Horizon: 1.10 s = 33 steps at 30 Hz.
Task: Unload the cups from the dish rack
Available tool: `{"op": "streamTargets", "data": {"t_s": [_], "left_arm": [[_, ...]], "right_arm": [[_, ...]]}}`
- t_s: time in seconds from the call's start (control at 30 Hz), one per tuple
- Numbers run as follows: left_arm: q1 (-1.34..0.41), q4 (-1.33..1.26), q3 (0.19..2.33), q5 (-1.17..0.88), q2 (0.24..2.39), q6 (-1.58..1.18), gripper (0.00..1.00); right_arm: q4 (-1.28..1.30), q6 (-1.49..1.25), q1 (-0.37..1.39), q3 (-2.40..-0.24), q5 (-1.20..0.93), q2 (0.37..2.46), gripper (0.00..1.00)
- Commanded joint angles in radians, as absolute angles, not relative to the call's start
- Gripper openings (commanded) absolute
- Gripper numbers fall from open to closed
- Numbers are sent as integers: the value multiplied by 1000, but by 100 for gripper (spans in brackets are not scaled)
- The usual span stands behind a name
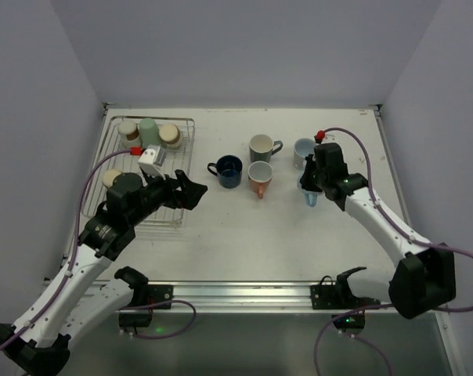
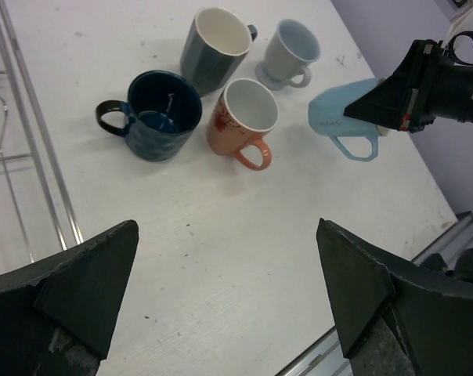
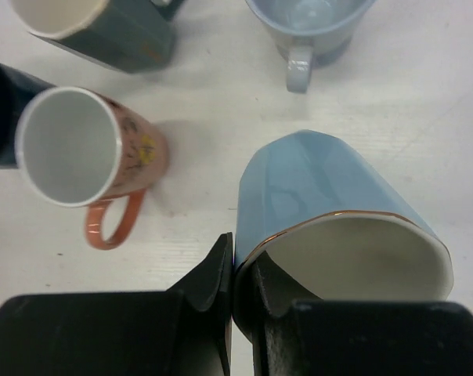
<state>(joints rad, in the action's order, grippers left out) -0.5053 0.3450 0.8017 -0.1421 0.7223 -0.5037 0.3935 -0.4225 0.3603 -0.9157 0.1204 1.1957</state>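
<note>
Currently right jaws pinch the light blue mug by its rim, tilted over the bench well right of the dish rack; left jaws spread at the rack's right edge. Likely glazed ceramic: rigid, slick, chippable, so a one-wall rim pinch could slip.

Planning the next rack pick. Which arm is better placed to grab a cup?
Left. The left gripper is open and empty beside the dish rack, where the mint green cup and others sit. The right gripper is shut on the tilted light blue cup, far from the rack.
</note>
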Motion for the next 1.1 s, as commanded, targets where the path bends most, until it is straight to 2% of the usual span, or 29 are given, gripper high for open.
{"op": "streamTargets", "data": {"t_s": [0.0, 0.23, 0.53, 0.63, 0.67, 0.87, 0.9, 0.93, 1.0, 1.07], "left_arm": [[-506, 423, 836, -35, 715, -426, 100], [-506, 442, 836, 52, 733, -420, 100], [-506, 459, 890, 135, 822, -422, 100], [-506, 466, 919, 170, 850, -423, 100], [-506, 466, 925, 179, 854, -425, 100], [-500, 437, 982, 255, 922, -459, 100], [-494, 434, 1000, 259, 937, -469, 100], [-476, 430, 1009, 255, 965, -474, 100], [-445, 414, 1035, 230, 997, -489, 100], [-385, 393, 1055, 189, 1043, -506, 100]], "right_arm": [[408, -348, 350, -1046, 94, 1302, 0], [469, -318, 356, -1158, 129, 1483, 0], [535, -302, 403, -1241, 167, 1637, 10], [535, -301, 410, -1249, 167, 1631, 18], [532, -301, 414, -1250, 166, 1615, 26], [503, -307, 428, -1236, 149, 1482, 57], [491, -311, 429, -1217, 140, 1458, 67], [480, -314, 433, -1204, 121, 1431, 71], [451, -322, 439, -1165, 103, 1352, 77], [422, -324, 445, -1135, 68, 1298, 77]]}}
